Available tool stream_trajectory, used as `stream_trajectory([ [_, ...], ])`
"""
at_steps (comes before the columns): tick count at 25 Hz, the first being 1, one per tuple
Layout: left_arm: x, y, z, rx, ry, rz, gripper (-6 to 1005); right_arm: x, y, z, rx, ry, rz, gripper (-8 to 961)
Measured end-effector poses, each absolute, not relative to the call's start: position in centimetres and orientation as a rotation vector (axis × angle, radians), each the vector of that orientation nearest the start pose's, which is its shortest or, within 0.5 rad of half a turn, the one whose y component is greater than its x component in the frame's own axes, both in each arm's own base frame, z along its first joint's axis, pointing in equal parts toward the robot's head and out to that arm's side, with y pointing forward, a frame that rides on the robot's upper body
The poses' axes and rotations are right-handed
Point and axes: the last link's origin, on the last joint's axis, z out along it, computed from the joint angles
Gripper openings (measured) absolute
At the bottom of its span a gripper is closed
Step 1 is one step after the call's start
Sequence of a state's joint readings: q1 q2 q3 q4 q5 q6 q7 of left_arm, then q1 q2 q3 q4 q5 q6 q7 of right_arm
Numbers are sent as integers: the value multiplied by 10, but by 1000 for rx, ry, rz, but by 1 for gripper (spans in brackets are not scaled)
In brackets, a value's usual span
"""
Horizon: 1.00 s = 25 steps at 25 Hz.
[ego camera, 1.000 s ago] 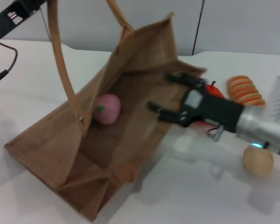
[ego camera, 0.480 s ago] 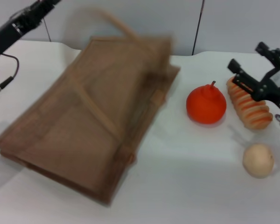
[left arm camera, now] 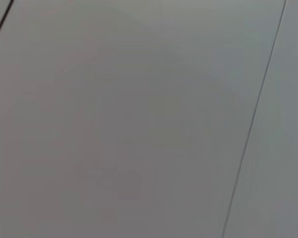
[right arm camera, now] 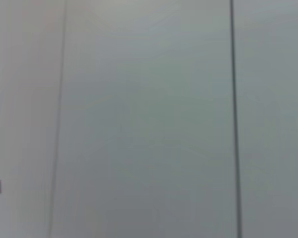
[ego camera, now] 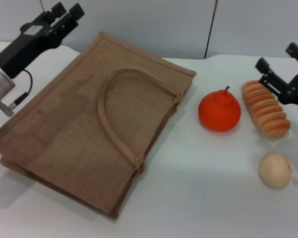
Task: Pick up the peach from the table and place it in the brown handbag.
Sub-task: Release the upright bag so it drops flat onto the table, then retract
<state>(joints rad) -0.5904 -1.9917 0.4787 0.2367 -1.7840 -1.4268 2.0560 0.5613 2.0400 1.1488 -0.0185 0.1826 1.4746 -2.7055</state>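
The brown handbag (ego camera: 84,124) lies flat on the white table, with one looped handle (ego camera: 109,114) resting on its upper side. The peach is hidden; no pink fruit shows in any view. My left gripper (ego camera: 65,12) is raised above the bag's far left corner, open and empty, clear of the bag. My right gripper (ego camera: 280,62) is at the right edge of the head view, above the striped pastry, open and empty. Both wrist views show only a plain grey wall.
An orange fruit with a stem (ego camera: 219,111) stands right of the bag. A striped orange-and-cream pastry (ego camera: 265,109) lies beside it. A beige round fruit (ego camera: 274,170) sits nearer the front right. The table (ego camera: 203,198) is white.
The bag, held open by its handle with the peach inside, has dropped flat and shut. My left gripper has let go of the handle. My right gripper has drawn back to the right.
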Motion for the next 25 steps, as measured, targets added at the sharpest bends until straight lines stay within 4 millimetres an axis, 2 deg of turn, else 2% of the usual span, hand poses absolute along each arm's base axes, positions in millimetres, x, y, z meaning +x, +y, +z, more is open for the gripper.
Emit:
stream_trajectory([
  [8, -279, 370, 39, -1831, -586, -1197, 677, 305, 335, 9, -1766, 418, 932, 868],
  [12, -284, 368, 35, -1777, -560, -1151, 681, 320, 335, 15, -1697, 481, 887, 866],
  [25, -326, 367, 42, -1459, -695, -994, 677, 344, 336, 24, -1545, 610, 810, 863],
])
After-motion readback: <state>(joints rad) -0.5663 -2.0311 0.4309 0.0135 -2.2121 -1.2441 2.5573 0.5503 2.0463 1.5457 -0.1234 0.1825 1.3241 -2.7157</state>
